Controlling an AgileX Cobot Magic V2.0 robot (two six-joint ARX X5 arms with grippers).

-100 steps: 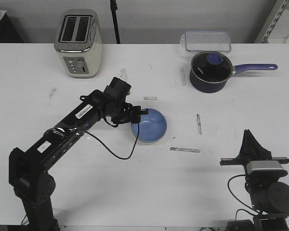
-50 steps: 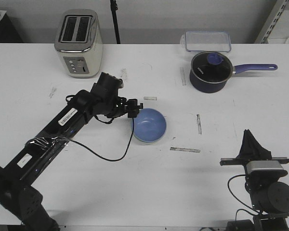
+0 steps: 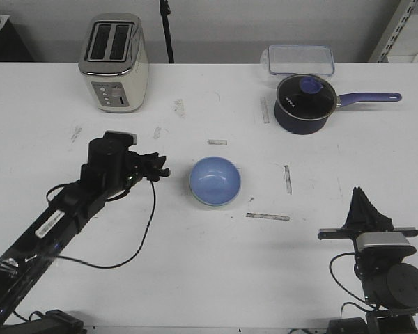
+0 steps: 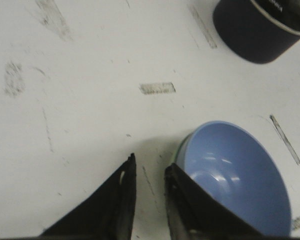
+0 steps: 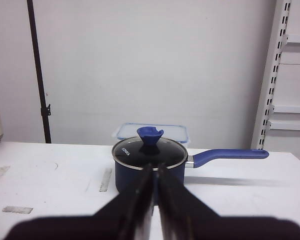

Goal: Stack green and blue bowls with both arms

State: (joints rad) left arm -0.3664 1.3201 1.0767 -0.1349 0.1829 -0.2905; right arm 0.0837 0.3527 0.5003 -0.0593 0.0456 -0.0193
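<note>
The light blue bowl (image 3: 215, 179) sits nested inside the pale green bowl (image 3: 203, 202) at the table's middle; only a thin green rim shows. In the left wrist view the blue bowl (image 4: 240, 175) lies just beside one finger, with the green rim (image 4: 179, 150) peeking out beneath it. My left gripper (image 3: 160, 167) is to the left of the bowls, apart from them, its jaws a little open and empty (image 4: 149, 162). My right gripper (image 3: 362, 198) rests at the front right, jaws shut and empty (image 5: 152, 167), pointing toward the saucepan.
A dark blue lidded saucepan (image 3: 303, 104) with a long handle stands at the back right, with a clear plastic container (image 3: 299, 59) behind it. A toaster (image 3: 113, 62) stands at the back left. Tape strips (image 3: 267, 216) mark the table.
My left arm has drawn back to the left and toward the front, away from the stacked bowls. The bowls and my right arm have not moved.
</note>
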